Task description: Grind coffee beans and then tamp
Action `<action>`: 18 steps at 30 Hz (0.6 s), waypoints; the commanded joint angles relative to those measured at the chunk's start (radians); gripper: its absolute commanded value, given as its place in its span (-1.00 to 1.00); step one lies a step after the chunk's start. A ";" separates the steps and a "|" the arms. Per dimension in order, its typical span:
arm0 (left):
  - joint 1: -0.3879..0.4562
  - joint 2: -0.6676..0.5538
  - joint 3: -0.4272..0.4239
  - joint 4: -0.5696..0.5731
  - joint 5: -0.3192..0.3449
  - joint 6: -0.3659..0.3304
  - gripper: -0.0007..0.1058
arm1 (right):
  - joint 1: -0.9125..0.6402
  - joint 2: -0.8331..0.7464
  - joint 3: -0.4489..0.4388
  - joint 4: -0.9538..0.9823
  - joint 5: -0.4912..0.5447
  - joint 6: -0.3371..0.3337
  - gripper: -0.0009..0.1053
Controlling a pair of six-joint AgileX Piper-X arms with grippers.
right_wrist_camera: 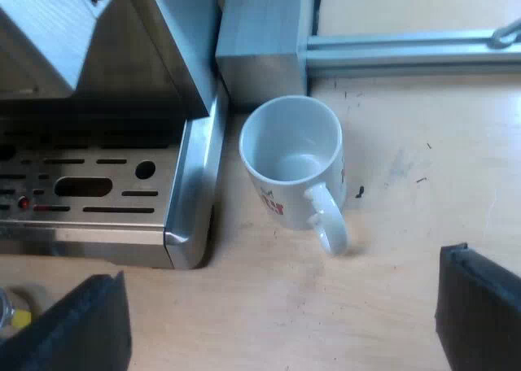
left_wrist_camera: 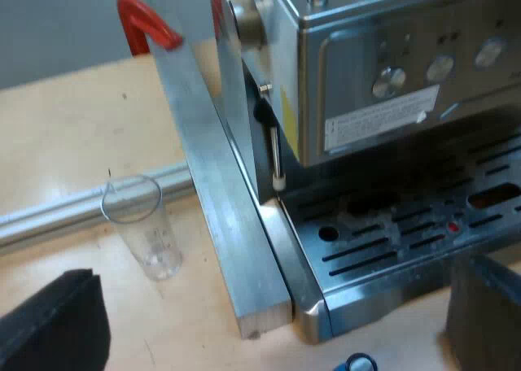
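The espresso machine [left_wrist_camera: 383, 70] stands with its steel front and slotted drip tray [left_wrist_camera: 407, 233] under my left gripper [left_wrist_camera: 273, 318], which is open and holds nothing. A clear, empty measuring glass [left_wrist_camera: 140, 224] stands upright on the wooden table beside the machine, beyond a metal bar. A small blue object [left_wrist_camera: 359, 363] peeks in close to the drip tray's near corner. My right gripper [right_wrist_camera: 277, 322] is open over bare table, just short of a white mug [right_wrist_camera: 291, 155]. The mug stands upright and empty beside the drip tray's corner [right_wrist_camera: 191, 200], its handle towards the gripper.
A thick aluminium bar [left_wrist_camera: 220, 216] runs along the machine's side, with a red clamp [left_wrist_camera: 145, 23] at its far end. A thinner rail [left_wrist_camera: 73, 212] crosses behind the glass. Another rail [right_wrist_camera: 407, 50] lies beyond the mug. A yellowish bit [right_wrist_camera: 11, 312] sits by the tray's front.
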 commanded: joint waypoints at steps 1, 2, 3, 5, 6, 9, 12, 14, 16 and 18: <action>-0.002 -0.126 -0.008 -0.002 -0.021 -0.010 0.61 | -0.006 -0.063 -0.008 -0.012 -0.006 -0.018 0.46; -0.002 -0.147 -0.008 -0.002 -0.021 -0.010 0.61 | -0.006 -0.080 -0.008 -0.013 -0.006 -0.023 0.46; -0.002 -0.159 -0.008 -0.002 -0.021 -0.010 0.61 | -0.006 -0.084 -0.008 -0.013 -0.006 -0.028 0.46; -0.002 -0.202 -0.008 -0.002 -0.021 -0.010 0.61 | -0.006 -0.146 -0.008 -0.013 -0.006 -0.034 0.46; -0.002 -0.209 -0.008 -0.002 -0.021 -0.010 0.61 | -0.006 -0.155 -0.008 -0.013 -0.006 -0.034 0.46; -0.002 -0.259 -0.008 -0.002 -0.021 -0.010 0.61 | -0.006 -0.221 -0.008 -0.013 -0.006 -0.034 0.46; -0.002 -0.304 -0.008 0.004 -0.021 -0.010 0.61 | -0.006 -0.285 -0.008 -0.009 -0.006 -0.034 0.46; -0.002 -0.336 -0.008 0.012 -0.021 -0.010 0.61 | -0.006 -0.331 -0.008 -0.008 -0.006 -0.034 0.46; -0.002 -0.360 -0.008 0.011 -0.021 -0.010 0.61 | -0.006 -0.363 -0.008 -0.006 -0.006 -0.042 0.46; -0.002 -0.389 -0.008 0.011 -0.021 -0.010 0.61 | -0.006 -0.400 -0.008 -0.001 -0.006 -0.042 0.46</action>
